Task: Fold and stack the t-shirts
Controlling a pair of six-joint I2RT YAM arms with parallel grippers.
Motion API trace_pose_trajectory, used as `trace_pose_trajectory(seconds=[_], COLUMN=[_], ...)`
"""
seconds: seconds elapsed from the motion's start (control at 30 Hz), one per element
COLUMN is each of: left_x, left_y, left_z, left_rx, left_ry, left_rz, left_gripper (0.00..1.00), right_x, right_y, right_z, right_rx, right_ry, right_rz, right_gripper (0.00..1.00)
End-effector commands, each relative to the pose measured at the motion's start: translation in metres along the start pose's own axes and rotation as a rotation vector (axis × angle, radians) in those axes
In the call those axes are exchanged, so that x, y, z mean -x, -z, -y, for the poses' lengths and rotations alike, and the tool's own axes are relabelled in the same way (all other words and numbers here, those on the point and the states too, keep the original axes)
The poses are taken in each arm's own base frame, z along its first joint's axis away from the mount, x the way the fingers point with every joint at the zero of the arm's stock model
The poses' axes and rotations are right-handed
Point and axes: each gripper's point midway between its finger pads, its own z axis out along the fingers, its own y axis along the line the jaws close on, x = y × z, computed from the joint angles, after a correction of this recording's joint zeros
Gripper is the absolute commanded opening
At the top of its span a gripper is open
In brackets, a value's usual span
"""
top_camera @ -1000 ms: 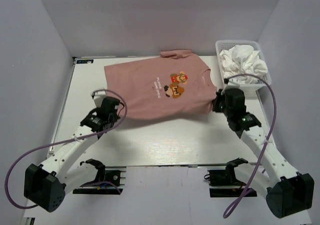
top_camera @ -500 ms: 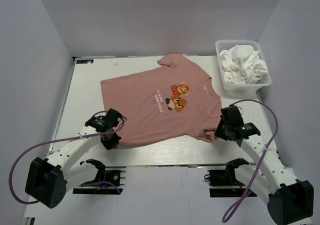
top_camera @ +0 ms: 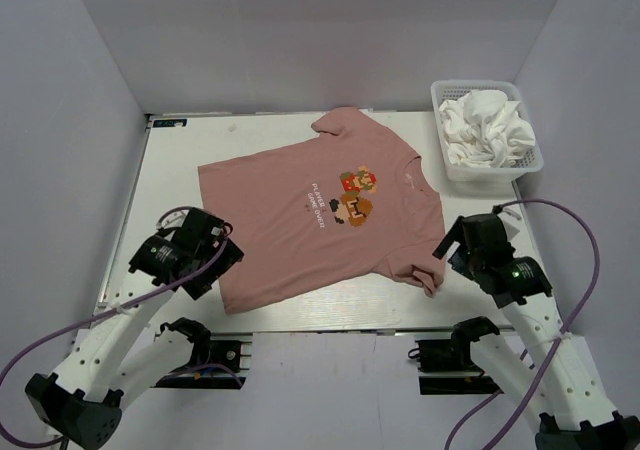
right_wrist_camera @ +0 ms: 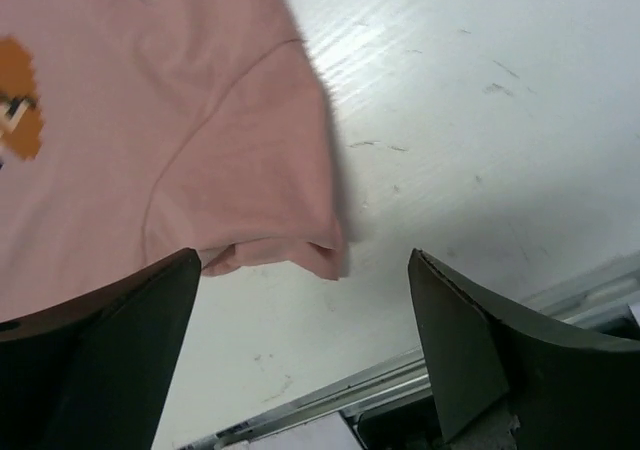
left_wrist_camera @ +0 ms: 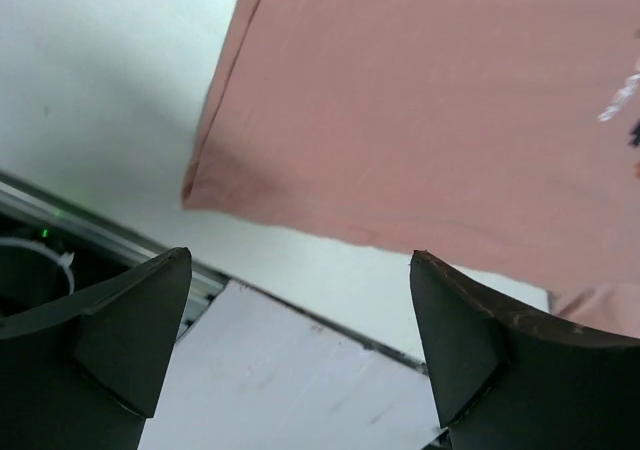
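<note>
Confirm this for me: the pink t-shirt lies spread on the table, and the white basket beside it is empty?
Not empty: the top external view shows the white basket holding crumpled white t-shirts. The pink t-shirt does lie spread on the table.

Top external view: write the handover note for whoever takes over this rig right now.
Left gripper: open, empty, by the near left corner of the pink t-shirt.
Right gripper: open, empty, beside its near sleeve.
Pink t-shirt: spread flat on the table, graphic up.
White t-shirts: crumpled in the basket.
Done: pink one laid out.
Left: fold it, then fold and stack the white ones.
</note>
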Motion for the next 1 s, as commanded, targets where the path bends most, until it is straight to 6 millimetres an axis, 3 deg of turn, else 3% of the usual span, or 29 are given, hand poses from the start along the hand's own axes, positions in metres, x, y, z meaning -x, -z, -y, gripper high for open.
trace_pose_trajectory(seconds=[0.0, 0.07, 0.1, 0.17, 0.2, 0.27, 0.43, 0.53, 0.57, 0.6, 0.67, 0.7, 0.73, 0.77, 0.8, 0.83, 0.97], left_x=[0.027, 0.037, 0.039, 0.045, 0.045, 0.060, 0.093, 0.109, 0.114, 0.111, 0.129, 0.131, 0.135, 0.140, 0.144, 0.152, 0.168], left_y=[0.005, -0.006, -0.012, -0.027, -0.044, -0.057, -0.098, -0.125, -0.131, -0.147, -0.159, -0.166, -0.179, -0.186, -0.191, -0.195, -0.235], left_z=[0.018, 0.044, 0.051, 0.071, 0.074, 0.078, 0.088, 0.096, 0.098, 0.094, 0.099, 0.101, 0.101, 0.098, 0.096, 0.101, 0.088], left_rx=[-0.049, -0.089, -0.090, -0.105, -0.051, 0.025, 0.172, 0.165, 0.160, 0.180, 0.177, 0.173, 0.196, 0.203, 0.216, 0.214, 0.269], left_ry=[-0.048, -0.093, -0.140, -0.164, -0.195, -0.195, -0.189, -0.181, -0.164, -0.174, -0.153, -0.152, -0.158, -0.155, -0.161, -0.150, -0.137], left_rz=[0.113, 0.136, 0.141, 0.153, 0.138, 0.182, 0.252, 0.236, 0.234, 0.197, 0.209, 0.191, 0.177, 0.159, 0.153, 0.161, 0.126], left_gripper=[1.00, 1.00, 1.00, 1.00, 1.00, 1.00, 1.00, 1.00, 1.00, 1.00, 1.00, 1.00, 1.00, 1.00, 1.00, 1.00, 1.00], right_x=[0.019, -0.008, -0.029, -0.050, -0.061, -0.065, -0.021, 0.009, 0.021, 0.018, 0.033, 0.035, 0.019, 0.038, 0.038, 0.025, 0.008], right_y=[0.006, 0.021, 0.014, 0.005, -0.001, -0.007, -0.022, -0.060, -0.061, -0.076, -0.102, -0.109, -0.134, -0.136, -0.141, -0.158, -0.173], right_z=[-0.056, -0.098, -0.104, -0.103, -0.099, -0.102, -0.140, -0.134, -0.142, -0.142, -0.156, -0.161, -0.152, -0.167, -0.166, -0.166, -0.171], right_rx=[0.260, 0.515, 0.555, 0.554, 0.513, 0.511, 0.509, 0.280, 0.266, 0.214, 0.169, 0.164, 0.090, 0.095, 0.076, 0.051, 0.082], right_ry=[0.160, 0.227, 0.314, 0.372, 0.384, 0.408, 0.442, 0.406, 0.399, 0.406, 0.419, 0.425, 0.456, 0.431, 0.427, 0.439, 0.429], right_rz=[0.033, -0.118, -0.213, -0.313, -0.358, -0.363, -0.197, -0.127, -0.101, -0.124, -0.096, -0.096, -0.169, -0.135, -0.145, -0.200, -0.282], right_gripper=[0.90, 0.90, 0.90, 0.90, 0.90, 0.90, 0.90, 0.90, 0.90, 0.90, 0.90, 0.90, 0.90, 0.90, 0.90, 0.90, 0.90])
